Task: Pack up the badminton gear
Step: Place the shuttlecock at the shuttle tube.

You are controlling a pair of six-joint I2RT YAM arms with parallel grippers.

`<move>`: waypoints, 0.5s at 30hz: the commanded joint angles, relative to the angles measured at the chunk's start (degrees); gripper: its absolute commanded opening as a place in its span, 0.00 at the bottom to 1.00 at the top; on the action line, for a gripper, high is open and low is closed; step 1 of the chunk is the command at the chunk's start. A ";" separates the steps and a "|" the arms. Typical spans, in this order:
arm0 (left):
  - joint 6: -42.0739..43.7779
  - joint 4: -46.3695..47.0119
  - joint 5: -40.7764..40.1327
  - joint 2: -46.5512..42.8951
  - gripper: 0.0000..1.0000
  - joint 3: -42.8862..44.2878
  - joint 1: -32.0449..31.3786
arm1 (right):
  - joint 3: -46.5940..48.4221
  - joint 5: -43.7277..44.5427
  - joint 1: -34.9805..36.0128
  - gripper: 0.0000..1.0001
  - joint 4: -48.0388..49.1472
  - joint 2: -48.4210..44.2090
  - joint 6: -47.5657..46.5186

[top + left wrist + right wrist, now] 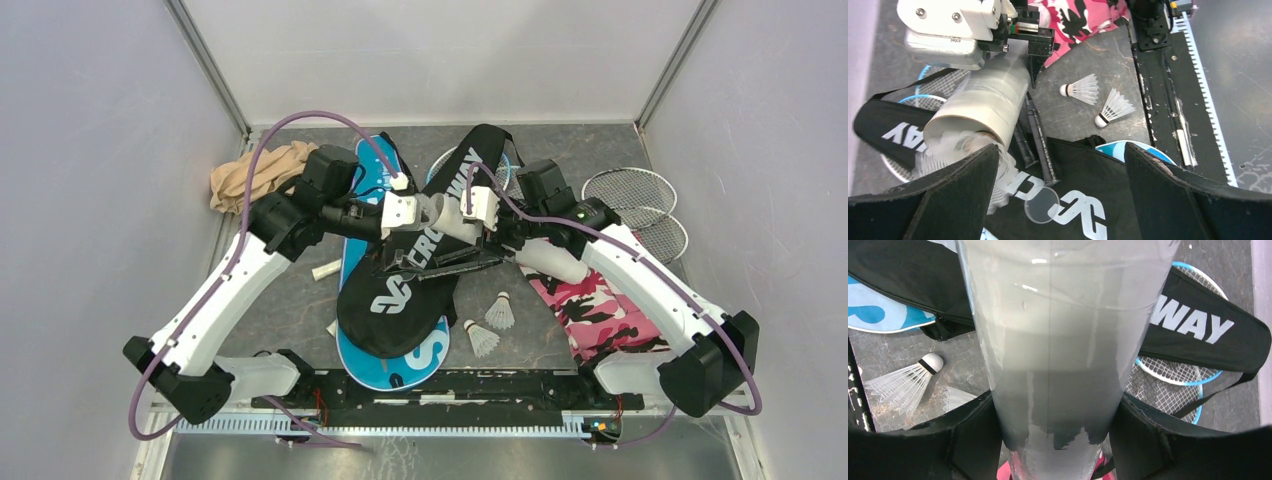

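Note:
My right gripper (482,212) is shut on the long white tube (440,216) and holds it tilted above the black "CROSSWAY" cover (420,262); the right wrist view shows its pads (973,440) on both sides of the tube (1055,340). My left gripper (1060,150) is open at the tube's mouth (980,107), where white feathers (945,147) stick out. A clear round cap (1042,205) lies on the black cover. Two loose shuttlecocks (500,312) (482,340) lie on the table. The blue "SPORT" cover (400,365) lies under the black one.
Silver rackets (632,198) lie at the back right, and a blue racket (442,163) sits partly under the black cover. A pink camouflage cloth (600,312) lies under the right arm. A tan cloth bundle (255,175) sits back left. Black gripper fingers reach over the cover.

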 commanded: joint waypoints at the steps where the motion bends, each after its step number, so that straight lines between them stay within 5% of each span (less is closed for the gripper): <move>1: -4.06 2.78 -6.50 -2.74 1.00 0.86 -0.01 | 0.28 4.58 -0.59 0.05 3.31 -1.75 3.70; 6: -4.53 1.93 -9.44 -3.91 1.00 1.06 0.08 | 1.74 9.58 -1.88 0.05 4.50 -1.35 7.47; 15: -8.55 8.59 -9.46 -2.18 1.00 -0.04 0.08 | 0.32 1.66 -2.17 0.07 3.09 -1.08 3.73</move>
